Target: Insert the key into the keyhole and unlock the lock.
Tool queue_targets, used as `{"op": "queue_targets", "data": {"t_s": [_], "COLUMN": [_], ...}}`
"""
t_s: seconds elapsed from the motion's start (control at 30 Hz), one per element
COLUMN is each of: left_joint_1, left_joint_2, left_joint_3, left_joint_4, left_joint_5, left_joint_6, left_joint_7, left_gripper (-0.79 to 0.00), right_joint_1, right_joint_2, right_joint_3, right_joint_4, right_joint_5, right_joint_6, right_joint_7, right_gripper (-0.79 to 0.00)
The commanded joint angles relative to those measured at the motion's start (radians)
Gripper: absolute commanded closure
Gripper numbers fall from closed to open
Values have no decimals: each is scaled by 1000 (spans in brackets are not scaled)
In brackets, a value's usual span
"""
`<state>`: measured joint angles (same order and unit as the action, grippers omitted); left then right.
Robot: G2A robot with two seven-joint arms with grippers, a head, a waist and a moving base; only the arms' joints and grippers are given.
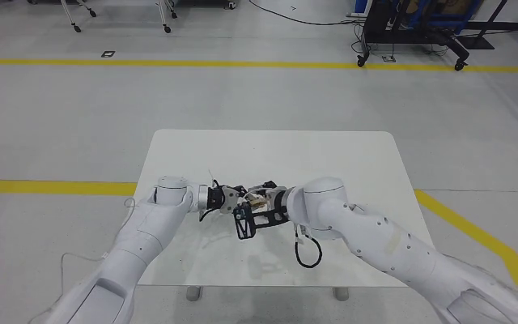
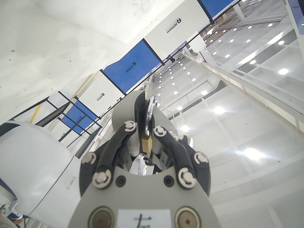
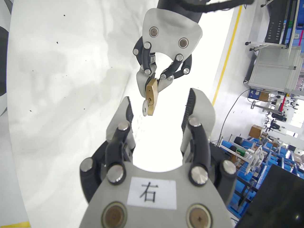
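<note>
The key (image 3: pixel 145 107) sits in the lock (image 3: pixel 152 96) our left claw (image 3: pixel 152 87) grips; right claw (image 3: pixel 160 99) gapes wide, so next we should pinch and turn.

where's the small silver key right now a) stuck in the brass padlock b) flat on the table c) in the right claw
A: the small silver key sticks out of the brass padlock gripped by the left claw; the right claw is open and empty.
</note>
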<state>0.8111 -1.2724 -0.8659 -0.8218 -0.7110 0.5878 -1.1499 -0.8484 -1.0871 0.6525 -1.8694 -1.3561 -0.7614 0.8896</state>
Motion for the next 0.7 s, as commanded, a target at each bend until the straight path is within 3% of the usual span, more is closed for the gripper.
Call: {"op": "queue_targets", "data": {"t_s": [0.0, 0.23, 0.43, 0.47, 0.5, 0.67], "left_joint_1": [0, 2, 14, 17, 20, 28], "left_joint_2": [0, 0, -1, 0, 0, 1], "left_joint_3": [-1, -24, -70, -75, -79, -88], "left_joint_4": [-1, -1, -31, -35, -36, -42], "left_joint_5": [-3, -31, -78, -82, -85, -89], "left_joint_6": [-4, -39, -193, -211, -220, -220], "left_joint_7": [2, 46, 96, 101, 104, 114], "left_gripper": [0, 0, 0, 0, 0, 0], "right_joint_1": [-8, -38, -42, -53, -63, -117], "right_joint_2": [4, 15, 15, 16, 18, 32], "right_joint_3": [25, 91, 93, 102, 117, 193], "right_joint_4": [-6, -18, -18, -14, -6, 89], "right_joint_5": [11, 44, 51, 70, 92, 322], "right_joint_6": [12, 55, 61, 65, 60, -74], "right_joint_7": [-17, -64, -76, -116, -161, -382], "right_gripper": [-785, -785, -785, -539, -3, 0]}}
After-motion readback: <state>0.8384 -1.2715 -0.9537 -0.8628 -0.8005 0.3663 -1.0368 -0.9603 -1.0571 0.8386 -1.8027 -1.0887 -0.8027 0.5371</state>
